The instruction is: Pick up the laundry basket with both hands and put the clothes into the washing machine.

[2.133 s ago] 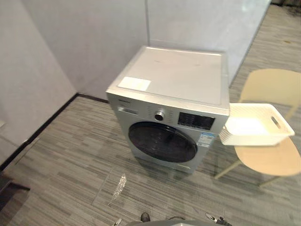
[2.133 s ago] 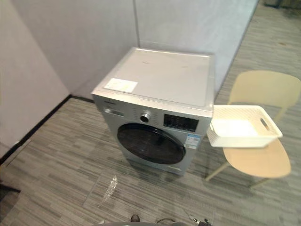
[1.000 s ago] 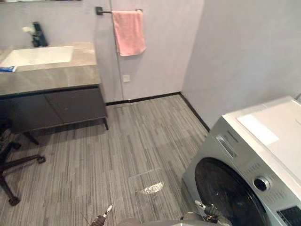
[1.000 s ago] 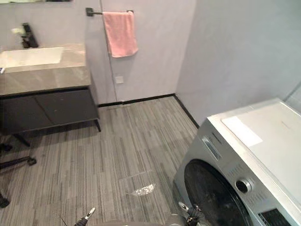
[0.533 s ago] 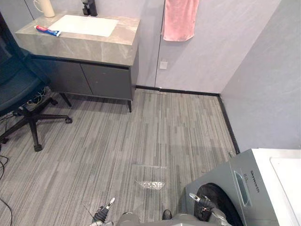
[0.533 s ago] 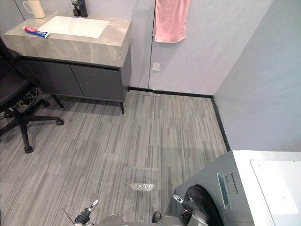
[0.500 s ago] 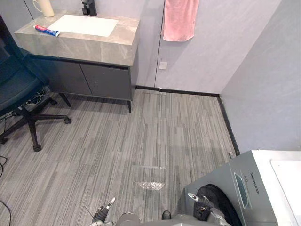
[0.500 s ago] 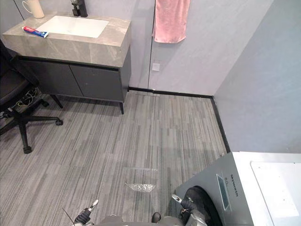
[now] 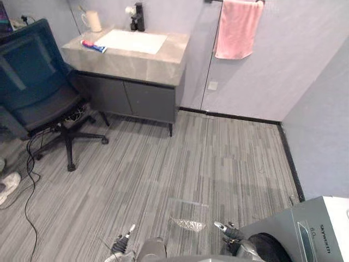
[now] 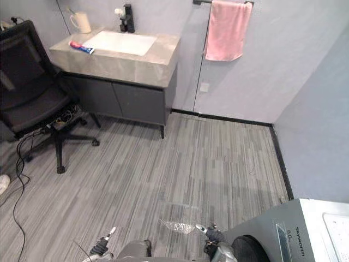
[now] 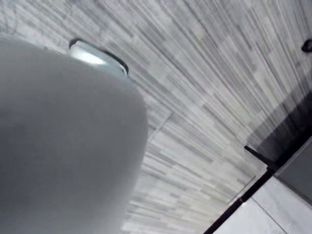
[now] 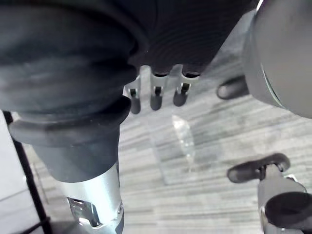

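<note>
The silver washing machine [image 9: 308,234] stands at the lower right corner, its dark round door [image 9: 268,249] shut and facing the open floor. My right hand [image 9: 229,236] hangs low beside the machine's front; in the right wrist view its fingers [image 12: 156,95] hang straight and hold nothing. At the lower edge to the left is my left hand [image 10: 103,244], one finger sticking out straight, also holding nothing. Both hands are over grey plank floor.
A grey vanity with a white sink [image 9: 131,46] stands against the far wall, a pink towel [image 9: 234,30] hanging beside it. A dark office chair [image 9: 38,93] is at the left, with a white shoe [image 9: 8,185] near it. A shiny clear scrap [image 9: 188,224] lies on the floor.
The camera has swung further left: the washing machine slid toward the lower right corner, and the office chair came into view. Both hands stay low and hold nothing.
</note>
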Controlling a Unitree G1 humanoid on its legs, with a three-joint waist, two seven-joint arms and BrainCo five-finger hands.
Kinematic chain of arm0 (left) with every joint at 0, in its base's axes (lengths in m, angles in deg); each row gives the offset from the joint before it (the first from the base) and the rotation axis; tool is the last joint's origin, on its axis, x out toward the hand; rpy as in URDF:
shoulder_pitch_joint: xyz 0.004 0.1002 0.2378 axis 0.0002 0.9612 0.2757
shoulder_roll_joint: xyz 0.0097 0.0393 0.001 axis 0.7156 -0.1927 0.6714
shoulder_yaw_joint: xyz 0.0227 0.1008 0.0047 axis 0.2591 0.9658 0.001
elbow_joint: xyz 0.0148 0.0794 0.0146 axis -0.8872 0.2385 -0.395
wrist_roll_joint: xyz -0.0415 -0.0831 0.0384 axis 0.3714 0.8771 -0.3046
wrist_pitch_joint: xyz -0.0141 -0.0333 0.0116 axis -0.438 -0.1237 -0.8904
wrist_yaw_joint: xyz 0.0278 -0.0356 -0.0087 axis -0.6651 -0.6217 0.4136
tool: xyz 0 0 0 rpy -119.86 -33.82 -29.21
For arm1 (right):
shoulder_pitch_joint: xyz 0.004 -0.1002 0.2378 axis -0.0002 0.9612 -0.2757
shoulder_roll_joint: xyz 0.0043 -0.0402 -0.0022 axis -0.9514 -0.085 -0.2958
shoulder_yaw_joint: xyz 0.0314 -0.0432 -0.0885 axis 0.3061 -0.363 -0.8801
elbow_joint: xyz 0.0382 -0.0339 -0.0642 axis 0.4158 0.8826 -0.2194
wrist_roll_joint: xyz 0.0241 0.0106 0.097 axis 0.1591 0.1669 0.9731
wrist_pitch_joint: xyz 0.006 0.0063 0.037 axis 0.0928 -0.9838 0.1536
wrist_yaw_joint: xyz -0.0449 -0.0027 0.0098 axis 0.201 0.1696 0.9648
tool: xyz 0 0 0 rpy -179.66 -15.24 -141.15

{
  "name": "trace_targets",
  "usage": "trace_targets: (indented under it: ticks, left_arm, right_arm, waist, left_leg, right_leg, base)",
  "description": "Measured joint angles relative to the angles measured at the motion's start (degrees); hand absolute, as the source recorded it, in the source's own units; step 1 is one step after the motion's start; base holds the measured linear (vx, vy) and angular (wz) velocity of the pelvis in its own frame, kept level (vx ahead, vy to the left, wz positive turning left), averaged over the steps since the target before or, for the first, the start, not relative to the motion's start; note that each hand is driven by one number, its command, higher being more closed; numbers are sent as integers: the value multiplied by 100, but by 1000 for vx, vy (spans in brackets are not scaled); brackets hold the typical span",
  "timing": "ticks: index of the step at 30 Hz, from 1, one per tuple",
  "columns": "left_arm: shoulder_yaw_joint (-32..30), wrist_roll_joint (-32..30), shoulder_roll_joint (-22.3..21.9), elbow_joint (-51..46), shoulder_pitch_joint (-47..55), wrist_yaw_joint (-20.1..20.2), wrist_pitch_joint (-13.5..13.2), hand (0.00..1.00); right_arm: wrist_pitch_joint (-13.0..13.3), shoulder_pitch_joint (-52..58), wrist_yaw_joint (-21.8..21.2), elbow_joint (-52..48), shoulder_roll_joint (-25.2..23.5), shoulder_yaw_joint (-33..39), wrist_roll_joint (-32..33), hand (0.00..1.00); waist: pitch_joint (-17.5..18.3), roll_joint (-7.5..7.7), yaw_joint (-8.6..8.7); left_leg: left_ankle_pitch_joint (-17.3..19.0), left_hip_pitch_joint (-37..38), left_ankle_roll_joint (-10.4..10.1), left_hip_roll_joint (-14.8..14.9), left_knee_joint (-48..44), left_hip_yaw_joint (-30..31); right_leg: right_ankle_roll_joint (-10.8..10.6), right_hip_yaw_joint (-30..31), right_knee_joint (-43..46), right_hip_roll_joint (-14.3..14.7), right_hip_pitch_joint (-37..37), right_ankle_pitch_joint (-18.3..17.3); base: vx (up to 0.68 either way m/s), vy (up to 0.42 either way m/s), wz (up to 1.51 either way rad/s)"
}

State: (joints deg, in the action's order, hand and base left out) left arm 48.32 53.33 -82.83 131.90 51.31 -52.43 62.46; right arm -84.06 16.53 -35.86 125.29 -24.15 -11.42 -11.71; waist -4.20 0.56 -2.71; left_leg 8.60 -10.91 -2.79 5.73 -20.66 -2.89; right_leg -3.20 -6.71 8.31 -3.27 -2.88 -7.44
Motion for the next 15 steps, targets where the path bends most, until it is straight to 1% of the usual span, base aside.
trace_targets:
  ticks: [2, 4, 5, 6, 7, 9, 10, 12, 13, 14, 15]
  left_arm:
    - [-76, -32, 5, 37, 160, -5, 11, 0]
    - [-150, -92, 83, 194, 211, 8, 23, 0]
    - [-149, -102, 95, 221, 206, 9, 21, 0]
    - [-150, -103, 104, 222, 206, 7, 20, 0]
    - [-147, -103, 125, 224, 211, 7, 17, 0]
    - [-114, -103, 127, 232, 211, 7, 24, 0]
    - [2, -99, 187, 234, 268, 17, 21, 0]
    - [12, -100, 226, 251, 300, 16, 26, 0]
    - [6, -88, 226, 269, 306, 12, 24, 0]
    - [12, -88, 228, 285, 304, 12, 23, 0]
    - [11, -87, 230, 297, 302, 13, 24, 0]
  right_arm:
    - [6, 3, 0, 94, 6, 18, -10, 0]
    - [0, 74, -11, 139, 31, 326, -45, 0]
    - [-6, 75, -10, 173, 41, 415, -79, 0]
    - [-11, 79, -10, 209, 55, 538, -105, 0]
    - [-10, 80, -9, 280, 81, 620, -113, 0]
    - [-11, 89, -12, 313, 128, 610, -113, 0]
    - [13, 91, -17, 319, 167, 613, -93, 0]
    - [19, 97, -18, 318, 163, 601, -79, 0]
    - [21, 123, -18, 315, 168, 572, -70, 0]
    - [27, 121, -18, 316, 173, 531, -70, 0]
    - [28, 126, -16, 324, 181, 504, -70, 0]
  waist:
    - [95, 56, 16]
    - [207, 153, 37]
    - [224, 181, 36]
    - [225, 205, 31]
    - [209, 230, 31]
    - [214, 219, 38]
    - [185, 193, 54]
    - [207, 256, 59]
    - [222, 255, 49]
    - [226, 249, 53]
    - [225, 249, 61]
  left_leg:
    - [9, 161, 24, -83, 157, -175]
    - [-55, 370, 122, -278, 437, -233]
    - [-58, 414, 129, -315, 483, -239]
    - [-32, 484, 170, -369, 517, -235]
    - [-9, 577, 206, -448, 575, -233]
    - [1, 608, 221, -457, 632, -191]
    - [-1, 726, 220, -455, 692, -139]
    - [-3, 816, 225, -452, 729, -101]
    - [-39, 909, 277, -401, 810, -56]
    - [-82, 945, 273, -338, 874, 9]
    - [-96, 911, 248, -313, 873, 75]
  right_leg:
    - [-67, 194, -36, -101, 5, 40]
    - [-106, 230, -104, -243, -36, 62]
    - [-109, 227, -103, -279, -57, 59]
    - [-122, 224, -55, -321, -83, 25]
    - [-155, 222, 206, -397, -42, -75]
    - [-136, 240, 838, -413, 208, -102]
    - [-79, 365, 1948, -409, 705, -53]
    - [-38, 396, 2181, -412, 789, -26]
    - [53, 383, 2281, -418, 826, -24]
    - [171, 323, 2130, -376, 820, -160]
    - [114, 323, 1719, -355, 804, -225]
  base:
    - [24, 133, -51]
    - [33, 127, -16]
    - [29, 74, 5]
    - [29, 66, -1]
    - [19, 67, -4]
    - [-7, 67, -2]
    - [-2, 57, 7]
    - [36, 19, 10]
    - [94, -27, 14]
    - [102, -55, 21]
    - [92, -64, 24]
